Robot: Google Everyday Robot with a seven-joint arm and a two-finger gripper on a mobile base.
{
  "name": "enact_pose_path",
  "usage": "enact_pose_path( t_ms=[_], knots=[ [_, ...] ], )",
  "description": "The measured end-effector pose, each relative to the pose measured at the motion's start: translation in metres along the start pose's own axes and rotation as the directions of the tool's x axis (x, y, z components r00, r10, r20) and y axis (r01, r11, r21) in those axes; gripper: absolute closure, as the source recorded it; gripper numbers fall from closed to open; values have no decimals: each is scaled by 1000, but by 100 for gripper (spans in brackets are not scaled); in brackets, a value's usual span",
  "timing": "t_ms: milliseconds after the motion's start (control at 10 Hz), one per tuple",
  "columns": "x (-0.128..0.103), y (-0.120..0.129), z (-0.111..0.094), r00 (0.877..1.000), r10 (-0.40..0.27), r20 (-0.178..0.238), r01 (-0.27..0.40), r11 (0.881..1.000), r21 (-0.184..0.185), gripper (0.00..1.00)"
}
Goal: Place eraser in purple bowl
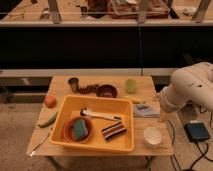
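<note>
The eraser (114,130), a dark block with pale stripes, lies flat in the yellow bin (65,116), right of centre near the front wall. The purple bowl (106,91) sits on the table just behind the bin's back wall. My white arm (189,89) is folded at the table's right edge. My gripper (162,116) hangs at its lower end beside the table, well right of the eraser and the bowl. It is open and holds nothing.
In the bin, an orange-red bowl (67,131) holds a green-blue sponge (80,128), and a white-handled brush (100,115) lies behind the eraser. On the table are a white bowl (152,136), a cloth (145,110), a green cup (130,85), a metal cup (74,83) and an orange fruit (50,101).
</note>
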Motion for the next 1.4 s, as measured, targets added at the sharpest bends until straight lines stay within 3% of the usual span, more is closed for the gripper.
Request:
enact_pose_path(
  t_ms=[200, 300, 800, 900, 1100, 1400],
  knots=[
    [-43, -1, -42, 994, -88, 63, 86, 996, 29, 35],
    [-49, -1, -47, 992, -100, 71, 98, 995, 34, 35],
    [-52, -1, -47, 991, -110, 73, 108, 994, 35, 35],
    [-58, 1, -45, 987, -131, 90, 129, 991, 31, 35],
    [-79, 6, -33, 976, -172, 134, 171, 985, 19, 35],
    [-144, 12, -3, 950, -242, 198, 245, 969, 10, 35]
  ],
)
